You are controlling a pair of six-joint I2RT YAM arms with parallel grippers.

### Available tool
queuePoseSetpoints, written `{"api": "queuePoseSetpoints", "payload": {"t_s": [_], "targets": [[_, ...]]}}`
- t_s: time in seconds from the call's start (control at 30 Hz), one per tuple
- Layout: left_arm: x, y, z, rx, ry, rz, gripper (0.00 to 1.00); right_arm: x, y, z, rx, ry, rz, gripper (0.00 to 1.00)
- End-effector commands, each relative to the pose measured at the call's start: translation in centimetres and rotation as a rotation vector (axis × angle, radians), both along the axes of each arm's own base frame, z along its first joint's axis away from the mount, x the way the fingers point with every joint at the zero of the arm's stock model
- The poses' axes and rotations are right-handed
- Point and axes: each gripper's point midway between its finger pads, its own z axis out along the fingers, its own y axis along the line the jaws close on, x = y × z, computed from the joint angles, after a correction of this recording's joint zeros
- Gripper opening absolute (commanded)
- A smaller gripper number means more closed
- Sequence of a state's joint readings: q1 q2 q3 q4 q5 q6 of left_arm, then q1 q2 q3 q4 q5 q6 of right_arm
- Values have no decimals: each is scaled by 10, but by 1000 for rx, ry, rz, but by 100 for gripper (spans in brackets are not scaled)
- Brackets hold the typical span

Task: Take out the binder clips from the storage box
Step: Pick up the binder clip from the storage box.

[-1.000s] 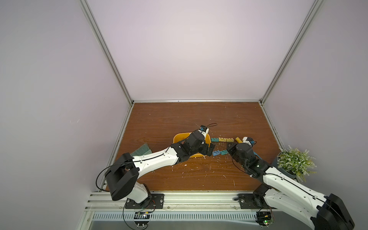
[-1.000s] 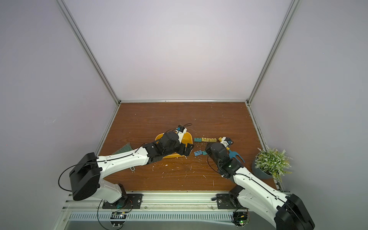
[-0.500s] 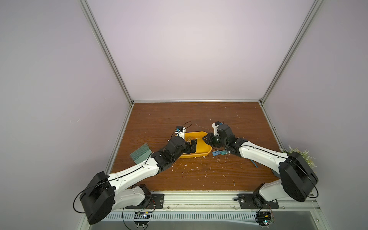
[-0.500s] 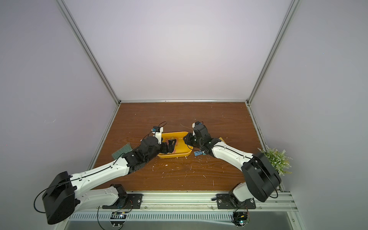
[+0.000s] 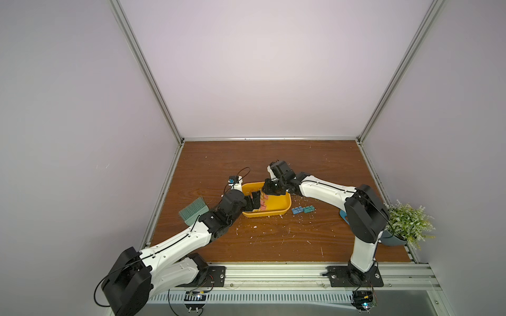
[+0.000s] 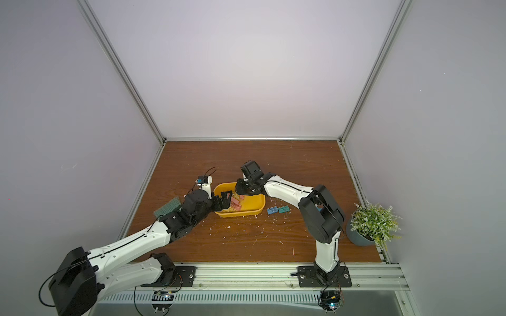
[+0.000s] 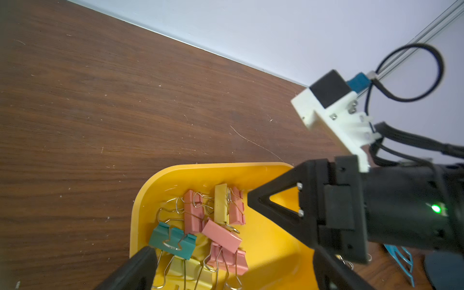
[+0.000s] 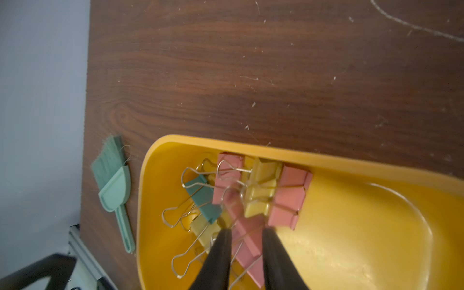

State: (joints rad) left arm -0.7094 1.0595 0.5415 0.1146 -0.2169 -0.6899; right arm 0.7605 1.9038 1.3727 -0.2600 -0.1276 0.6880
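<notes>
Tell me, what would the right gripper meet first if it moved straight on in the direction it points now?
Most likely the pink binder clip lying between the fingertips of the right gripper, inside the yellow storage box, whose floor lies just behind. Depth is uncertain.

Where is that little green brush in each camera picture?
Both top views: the green brush lies at the table's left edge, left of the yellow storage box.
Left wrist: not in it.
Right wrist: on the table, past the box's rounded end.
Shared landmark: the yellow storage box.
</notes>
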Motion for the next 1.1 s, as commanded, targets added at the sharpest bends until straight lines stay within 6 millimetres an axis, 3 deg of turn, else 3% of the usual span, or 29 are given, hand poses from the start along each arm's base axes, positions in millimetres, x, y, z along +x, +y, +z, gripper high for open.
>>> {"api": "queuePoseSetpoints", "payload": {"t_s": [0.0,0.43,0.9,1.07], "targets": [[3,9,5,3,-7,38,100,-1,-4,-2,-120,-10,54,29],[4,12,7,11,-13,47,100,13,12,-8,-151,-15,74,33],[4,7,-1,11,12,29,100,19,-26,0,-380,-98,4,29],[5,6,0,6,9,28,100,18,-31,5,-426,-124,-5,29]]}}
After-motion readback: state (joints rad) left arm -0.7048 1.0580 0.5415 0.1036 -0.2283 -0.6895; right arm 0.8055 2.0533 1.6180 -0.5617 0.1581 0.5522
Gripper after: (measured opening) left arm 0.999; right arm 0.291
